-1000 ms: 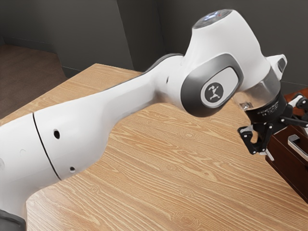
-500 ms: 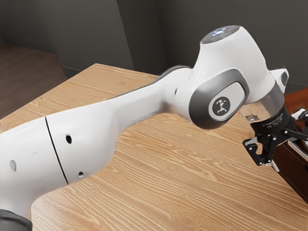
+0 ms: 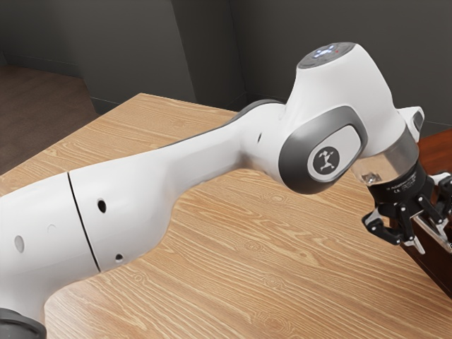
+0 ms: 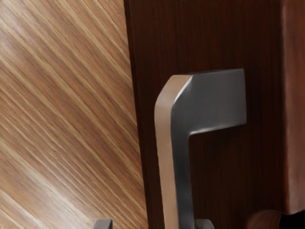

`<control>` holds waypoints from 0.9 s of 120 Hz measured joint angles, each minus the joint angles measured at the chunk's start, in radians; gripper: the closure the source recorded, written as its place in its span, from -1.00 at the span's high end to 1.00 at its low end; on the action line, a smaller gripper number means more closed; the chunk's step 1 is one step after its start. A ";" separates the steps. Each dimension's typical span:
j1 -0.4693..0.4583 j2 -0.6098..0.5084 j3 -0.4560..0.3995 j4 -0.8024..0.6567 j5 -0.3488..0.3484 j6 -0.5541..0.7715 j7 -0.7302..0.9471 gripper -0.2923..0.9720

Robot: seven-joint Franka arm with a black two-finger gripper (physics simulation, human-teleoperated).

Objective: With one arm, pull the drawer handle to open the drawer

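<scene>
A dark brown wooden drawer (image 3: pixel 432 260) stands on the table at the exterior view's right edge, with a silver bar handle (image 3: pixel 441 240) on its front. My black gripper (image 3: pixel 409 240) is right at that front, open, its fingers reaching around the handle. In the wrist view the handle (image 4: pixel 174 157) is very close, with its bent end fixed to the drawer front (image 4: pixel 214 47). Two fingertips (image 4: pixel 102 223) show at either side of the bar, the one on the table side standing clear of it.
The light wooden table (image 3: pixel 268 247) stretches from the drawer toward the exterior view's left. My white arm crosses above it from the lower left. Dark walls and a brown floor lie behind the table.
My hand has moved to the exterior view's right and slightly down, closing in on the drawer front until the fingers straddle the handle. The drawer has not moved.
</scene>
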State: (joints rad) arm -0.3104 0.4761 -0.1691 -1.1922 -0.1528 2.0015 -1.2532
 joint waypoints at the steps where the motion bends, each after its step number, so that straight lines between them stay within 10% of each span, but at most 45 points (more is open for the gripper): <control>1: 0.000 0.000 0.000 0.000 0.000 0.000 0.000 -0.34; 108: 0.026 -0.260 0.009 -0.320 0.010 -0.003 -0.016 -0.71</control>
State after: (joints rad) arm -0.2842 0.2157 -0.1605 -1.5123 -0.1430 1.9980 -1.2693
